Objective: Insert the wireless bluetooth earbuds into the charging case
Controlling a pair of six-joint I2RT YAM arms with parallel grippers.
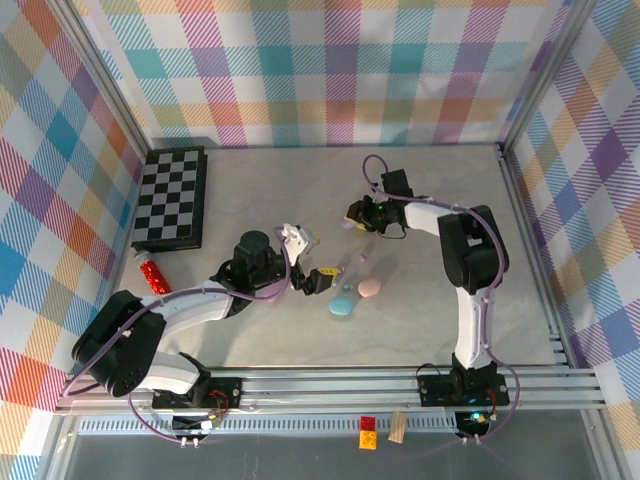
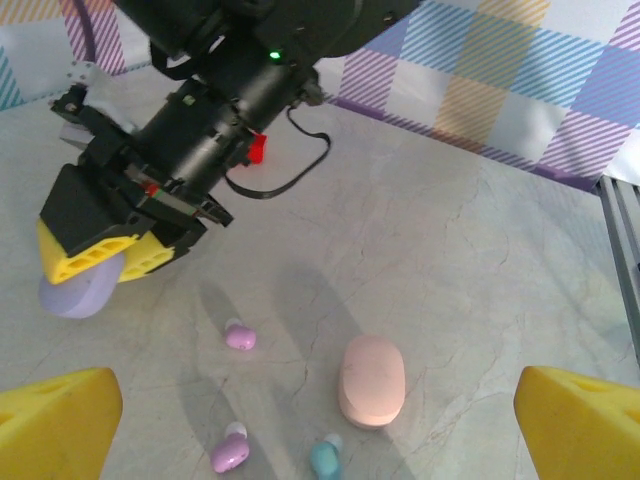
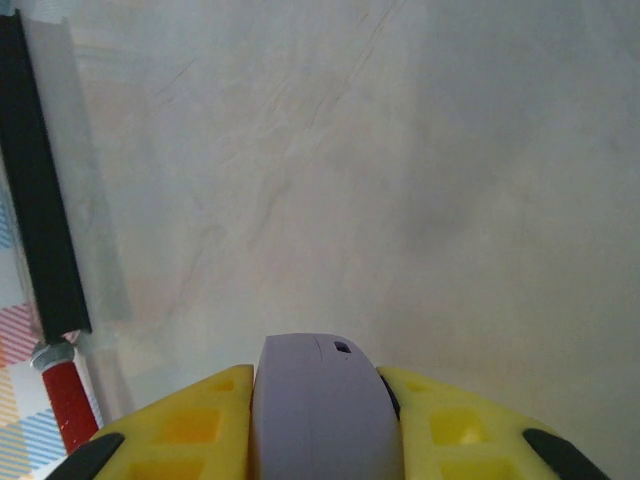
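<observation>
Earbuds (image 2: 240, 336) are lying just beside the pink case (image 2: 372, 380); my left fingers (image 2: 60, 415) are hanging wide apart over them, right fingers (image 3: 190, 430) pinching the lilac case (image 3: 320, 410). Closing off-centre, I'm risking flicking one away.

We see a pale, marble-veined bench (image 1: 280, 180) closed in on three sides by walls (image 1: 330, 70) in a pastel plaid pattern. Aluminium rails (image 1: 330, 385) run along its near edge. The light is soft and even.
</observation>
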